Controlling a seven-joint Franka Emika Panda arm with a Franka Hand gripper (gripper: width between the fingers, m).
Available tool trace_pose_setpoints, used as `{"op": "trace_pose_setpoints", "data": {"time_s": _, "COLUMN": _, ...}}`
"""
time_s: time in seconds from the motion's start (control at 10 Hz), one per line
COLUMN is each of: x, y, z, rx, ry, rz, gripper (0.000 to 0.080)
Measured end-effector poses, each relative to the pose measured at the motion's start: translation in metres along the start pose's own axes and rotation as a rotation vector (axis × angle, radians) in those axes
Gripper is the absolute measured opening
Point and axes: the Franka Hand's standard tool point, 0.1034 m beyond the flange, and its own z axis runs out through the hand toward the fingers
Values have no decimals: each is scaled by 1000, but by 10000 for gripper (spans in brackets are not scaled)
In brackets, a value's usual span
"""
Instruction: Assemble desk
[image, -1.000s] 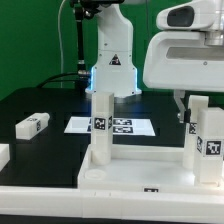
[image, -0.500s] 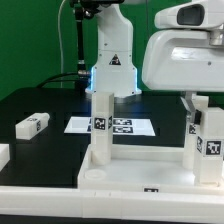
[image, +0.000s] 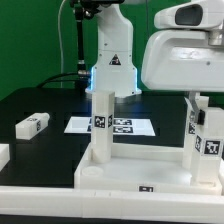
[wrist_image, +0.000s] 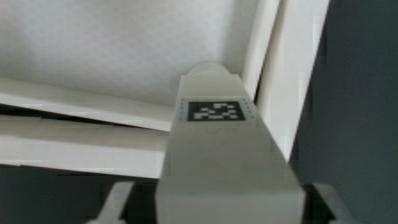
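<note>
Half-closed, the hand (wrist_image: 221, 203) has narrowed around the leg (image: 203, 140) at the exterior view's right; contact is made. Screwing it into the desk top (image: 130, 170) likely follows.

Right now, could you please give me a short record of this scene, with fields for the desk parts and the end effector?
desk top: broad white plastic rimmed tray, flat on the black table
left leg: white square-section tagged block, upright on the tray, exterior view's left
right leg: matching block, upright on the tray, exterior view's right
loose leg: matching block, lying on the table, apart from the tray
marker board: thin flat white sheet behind the tray
end effector: fingers either side of the right leg's top, clamping it
</note>
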Motion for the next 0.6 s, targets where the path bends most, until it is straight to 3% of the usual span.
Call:
{"op": "trace_pose_setpoints", "data": {"time_s": 0.3, "x": 0, "y": 1, "z": 0, "rx": 1, "ry": 0, "rz": 271, "gripper": 290}}
{"op": "trace_pose_setpoints", "data": {"time_s": 0.6, "x": -1, "y": 2, "z": 2, "rx": 39, "ry": -6, "rz": 611, "gripper": 290}}
